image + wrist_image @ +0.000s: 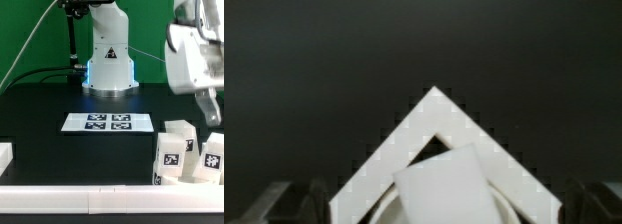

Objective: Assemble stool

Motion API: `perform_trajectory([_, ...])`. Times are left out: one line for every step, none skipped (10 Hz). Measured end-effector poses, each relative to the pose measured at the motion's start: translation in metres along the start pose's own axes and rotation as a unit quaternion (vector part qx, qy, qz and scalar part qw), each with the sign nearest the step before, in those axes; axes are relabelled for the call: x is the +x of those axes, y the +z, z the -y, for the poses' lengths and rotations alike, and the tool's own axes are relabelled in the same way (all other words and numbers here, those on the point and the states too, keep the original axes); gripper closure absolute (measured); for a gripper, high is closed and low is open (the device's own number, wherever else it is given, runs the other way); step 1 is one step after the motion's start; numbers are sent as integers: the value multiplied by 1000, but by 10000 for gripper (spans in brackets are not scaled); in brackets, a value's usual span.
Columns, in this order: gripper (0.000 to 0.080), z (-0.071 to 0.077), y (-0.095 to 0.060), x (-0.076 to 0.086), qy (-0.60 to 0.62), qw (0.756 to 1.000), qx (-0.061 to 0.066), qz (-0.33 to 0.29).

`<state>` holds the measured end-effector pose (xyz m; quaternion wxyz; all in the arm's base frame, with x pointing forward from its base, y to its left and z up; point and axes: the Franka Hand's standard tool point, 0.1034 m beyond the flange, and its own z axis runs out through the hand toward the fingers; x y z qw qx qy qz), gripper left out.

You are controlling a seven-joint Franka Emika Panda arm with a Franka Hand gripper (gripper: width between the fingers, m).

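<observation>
While the arm hangs at the exterior view's upper right, its gripper [211, 108] sits above the black desk [60, 150], over a cluster of white stool parts; only one grey finger shows clearly there, so the spread of the jaws cannot be read from that view. The wrist view shows two dark fingers [274, 200] at the edges of the picture, well apart, with a white wedge-shaped part [434, 160] rising to a point between them and a second white slab [446, 190] lying in front of it. Whether the fingers touch either piece cannot be told. In the exterior view the stool legs stand close together near the front edge of the desk at the exterior view's right: one leg [172, 155] with a black-and-white tag facing the camera, a second leg [212, 158] just beside it toward the right, also tagged, and a third leg [181, 130] behind and between them. The marker board [107, 123] lies flat near the middle of the desk, well apart from the legs, in front of the arm's white base [108, 60]. A white border block [5, 157] sits at the exterior view's left edge, and a long white border rail [90, 195] runs along the front. The round seat's rim shows low among the legs in the exterior view.
</observation>
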<state>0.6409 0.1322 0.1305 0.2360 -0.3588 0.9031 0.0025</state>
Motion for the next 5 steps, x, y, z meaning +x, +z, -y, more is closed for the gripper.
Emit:
perform_trajectory([151,3,-7,-7,-7,1000,2,8])
perform_trajectory([151,2,-3,-2,-8,1000,2,3])
perform_trajectory([151,1,-1,0,-8,1000,1,1])
perform_trajectory([151,1,-1,0,-8,1000,1,1])
perform_trajectory([151,1,-1,0,-8,1000,1,1])
